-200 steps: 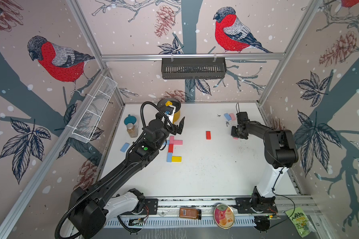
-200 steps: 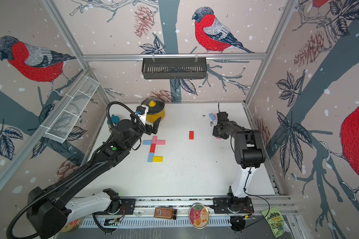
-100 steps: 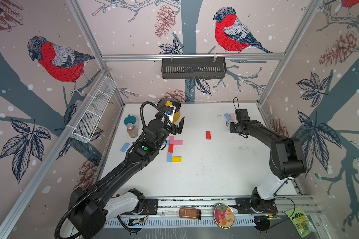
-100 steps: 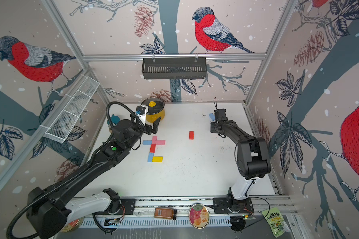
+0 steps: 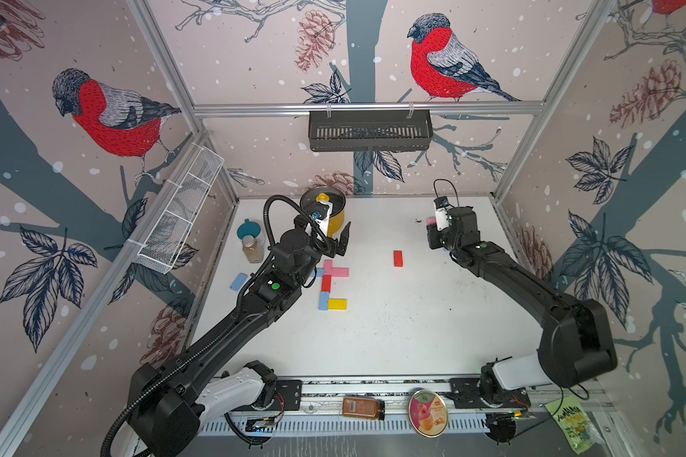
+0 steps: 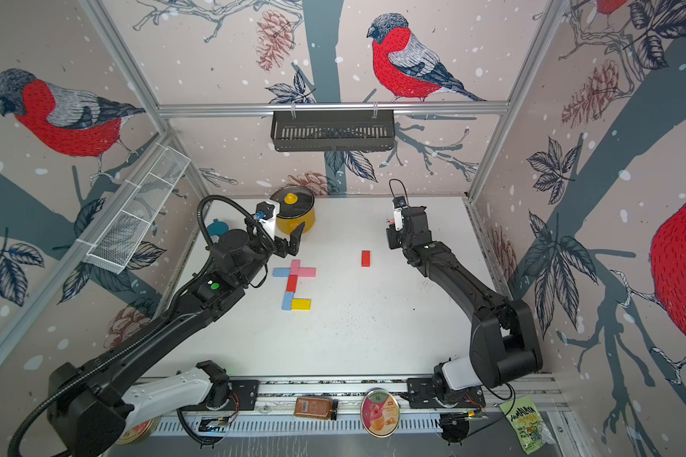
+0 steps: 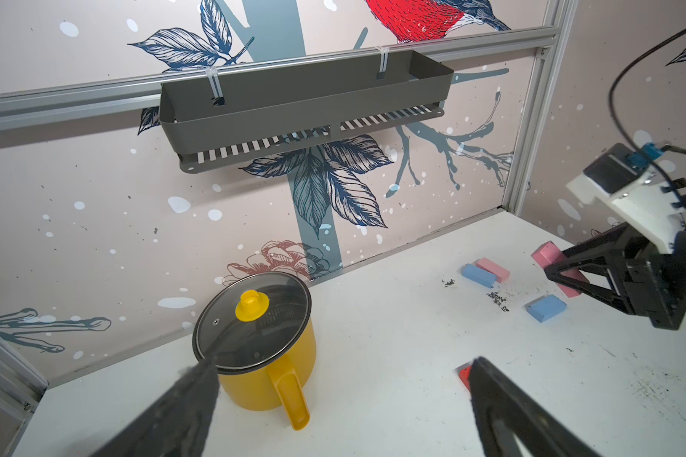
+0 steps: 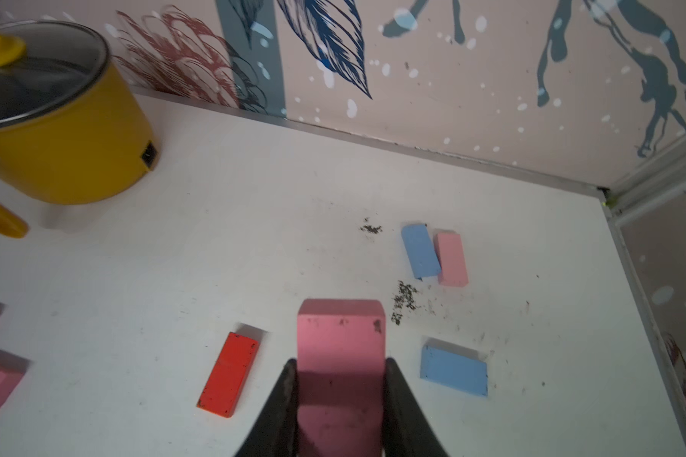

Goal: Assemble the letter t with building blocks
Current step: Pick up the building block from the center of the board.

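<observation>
Far left of the left gripper (image 7: 339, 368), beside its arm, a lone blue block (image 5: 238, 281) lies on the table (image 5: 393, 336). The left gripper hovers with its jaws wide apart and holds nothing. Beyond its tips stands the pot (image 7: 254, 344). Just under it, toward the robot, lies the shape (image 6: 292, 283): pink, blue and red blocks touching in a cross, with a yellow block (image 6: 301, 304) at the foot. A red block (image 5: 398, 258) lies alone between both grippers. The right gripper (image 8: 339, 368) is closed on a pink block (image 8: 340, 336), above the table. Beyond its tips a blue-and-pink pair (image 8: 422, 253) lies touching. One more blue block (image 8: 454, 370) lies just beside this gripper.
</observation>
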